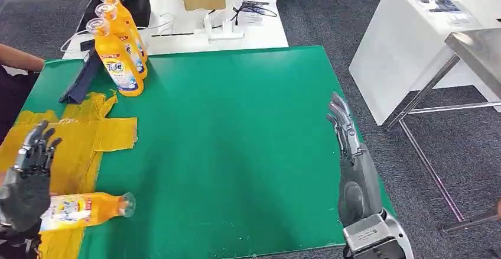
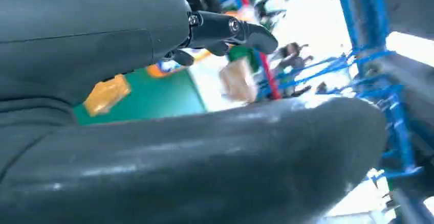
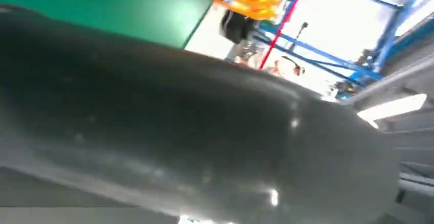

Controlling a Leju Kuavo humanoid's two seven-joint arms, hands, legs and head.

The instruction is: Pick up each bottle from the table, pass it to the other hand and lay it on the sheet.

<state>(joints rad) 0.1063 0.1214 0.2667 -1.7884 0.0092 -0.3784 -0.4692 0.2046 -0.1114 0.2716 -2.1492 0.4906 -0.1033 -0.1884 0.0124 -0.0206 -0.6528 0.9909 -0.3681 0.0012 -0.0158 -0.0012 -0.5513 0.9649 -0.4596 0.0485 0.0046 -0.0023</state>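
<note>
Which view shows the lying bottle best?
The head view: the lying bottle rests partly on the yellow sheet, beside the left hand. In both wrist views, I cannot make it out.

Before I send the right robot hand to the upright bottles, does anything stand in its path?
Nothing visible does. Bare green table lies between the right robot hand and the three upright bottles at the far left.

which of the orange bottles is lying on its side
The bottle beside the left hand, lying partly on the yellow sheet; the other three bottles stand upright.
</note>
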